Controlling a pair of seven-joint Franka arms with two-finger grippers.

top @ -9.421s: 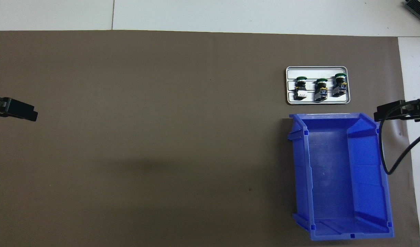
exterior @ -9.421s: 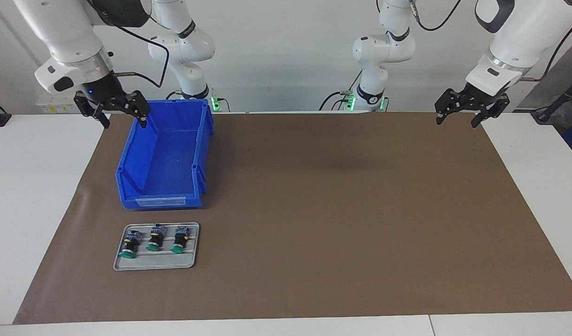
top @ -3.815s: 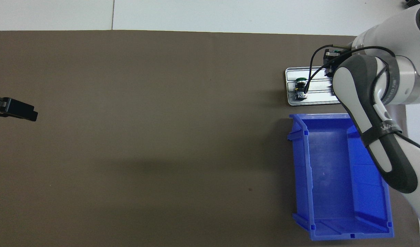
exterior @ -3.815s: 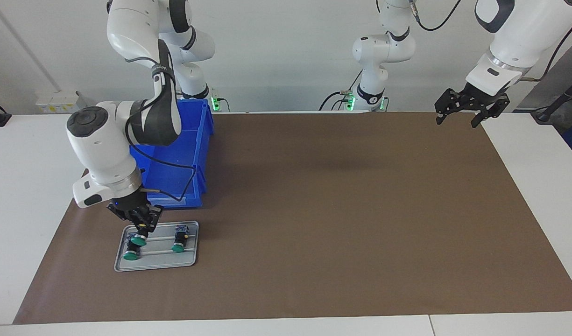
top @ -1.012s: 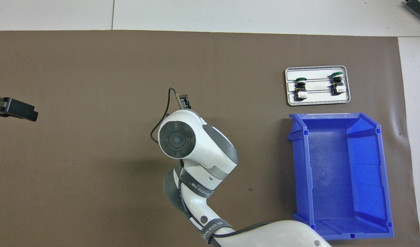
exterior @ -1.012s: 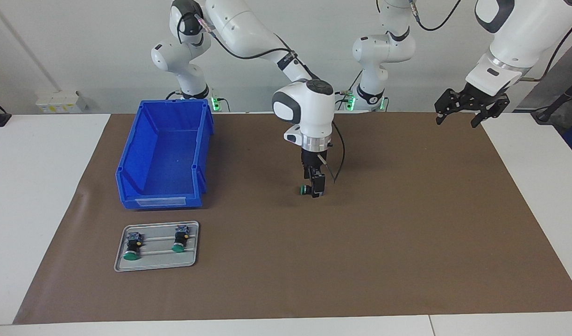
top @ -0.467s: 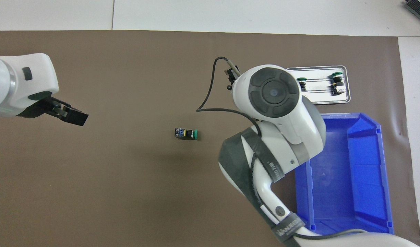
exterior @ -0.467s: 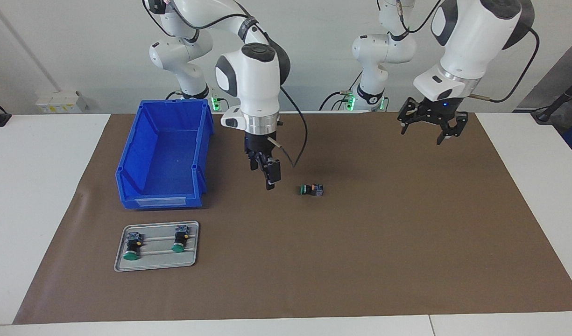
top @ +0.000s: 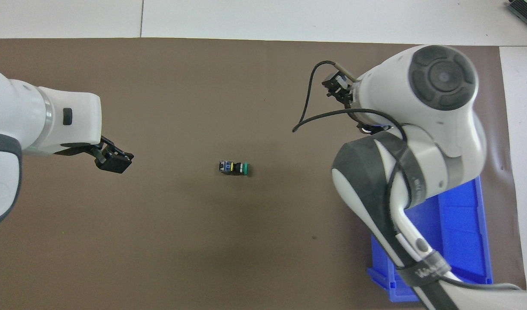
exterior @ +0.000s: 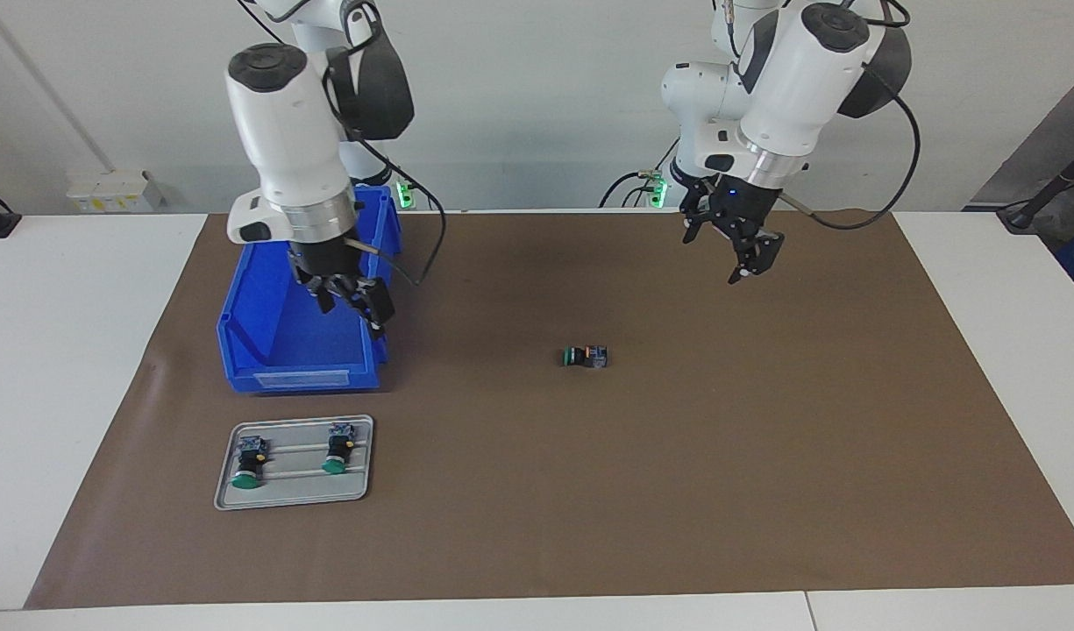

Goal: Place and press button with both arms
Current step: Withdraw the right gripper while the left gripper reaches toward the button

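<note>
the button lies on its side on the brown mat over a white table before a pale wall, long axis across the table, green cap toward the right arm's end. it lies apart from both pincers, between them: the right gripper, empty and wide, hangs over the blue bin; the left gripper, empty and wide, hangs over bare mat.

overhead, the button lies alone mid-mat, its cap pointing away from the left gripper.
</note>
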